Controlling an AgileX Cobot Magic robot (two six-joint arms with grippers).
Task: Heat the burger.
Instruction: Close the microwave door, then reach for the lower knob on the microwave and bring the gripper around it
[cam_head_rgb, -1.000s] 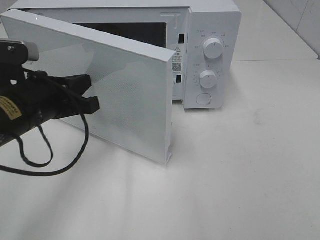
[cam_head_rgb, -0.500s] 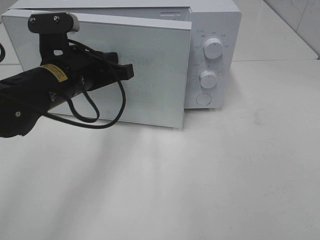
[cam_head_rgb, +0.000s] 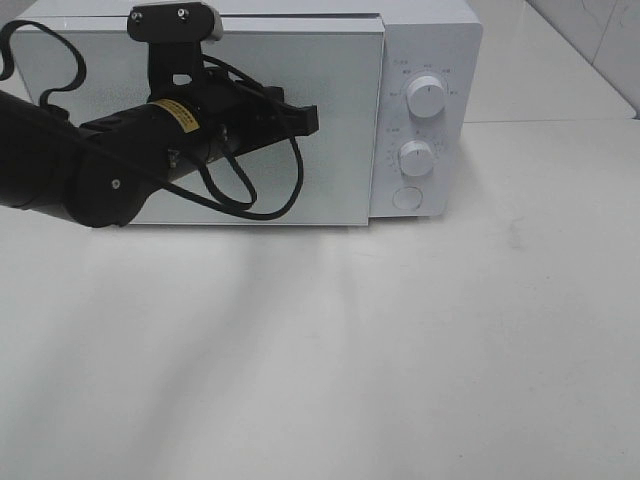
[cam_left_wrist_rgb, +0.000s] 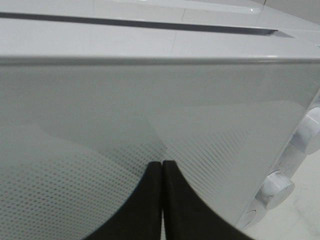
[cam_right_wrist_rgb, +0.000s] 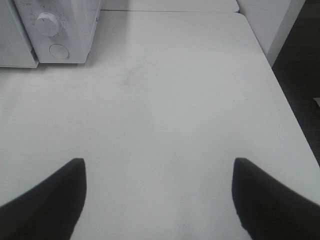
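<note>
Standing in front of the white box-shaped microwave oven (cam_head_rgb: 430, 40), I see its mirrored glass door (cam_head_rgb: 340, 150) nearly shut but still slightly ajar, standing a little out from the white control panel beside it. The black left arm (cam_head_rgb: 90, 165) reaches across the door from the left, a looped black cable (cam_head_rgb: 270, 205) hanging under it. The left gripper (cam_head_rgb: 310, 118) points at the upper part of the glass. In the left wrist view the left gripper (cam_left_wrist_rgb: 162, 167) has its two black fingers pressed together with nothing between them, the tips right at the dotted door (cam_left_wrist_rgb: 150, 110); whether they touch the glass I cannot tell. On the panel sit an upper round white knob (cam_head_rgb: 427, 97), a lower round white knob (cam_head_rgb: 416, 157) and, beneath them, a round white push button (cam_head_rgb: 406, 198). The right gripper (cam_right_wrist_rgb: 159, 162) shows only in its own wrist view, its fingers spread wide apart and holding nothing, over the bare white table (cam_right_wrist_rgb: 165, 100), well away from the oven's corner (cam_right_wrist_rgb: 60, 25). The burger shows in none of the views, so where it lies I cannot tell.
</note>
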